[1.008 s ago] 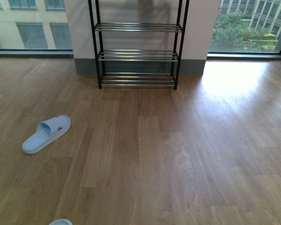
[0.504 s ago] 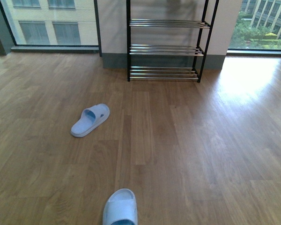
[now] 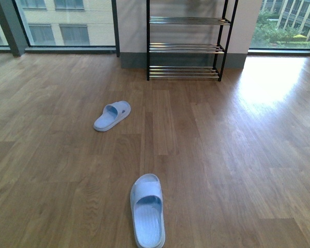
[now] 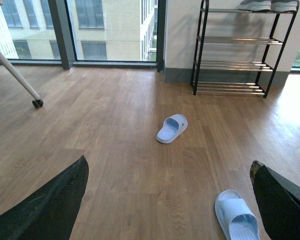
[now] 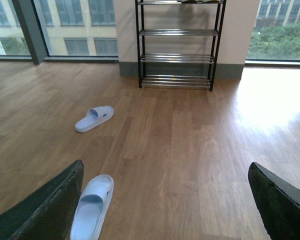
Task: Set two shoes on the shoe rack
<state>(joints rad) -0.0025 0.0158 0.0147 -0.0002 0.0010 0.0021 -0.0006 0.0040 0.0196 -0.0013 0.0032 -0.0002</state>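
Two pale blue slides lie on the wooden floor. The near slide [image 3: 147, 210] is close in front of me; it also shows in the left wrist view [image 4: 236, 217] and the right wrist view [image 5: 92, 206]. The far slide [image 3: 112, 115] lies halfway to the shoe rack [image 3: 187, 47], a black frame with chrome rod tiers against the wall. Grey sneakers [image 4: 267, 5] sit on its top tier in the left wrist view. My left gripper [image 4: 170, 200] and right gripper [image 5: 165, 200] are open and empty, above the floor. Neither arm shows in the front view.
Large windows flank the wall behind the rack. A white leg on a black caster [image 4: 37, 103] stands on the floor at the left. Bright sunlight glares on the floor [image 3: 271, 82] right of the rack.
The view has drawn back from the rack and shifted left. The near slide, earlier only at the bottom edge, is now fully in view. The rack looks smaller and farther.
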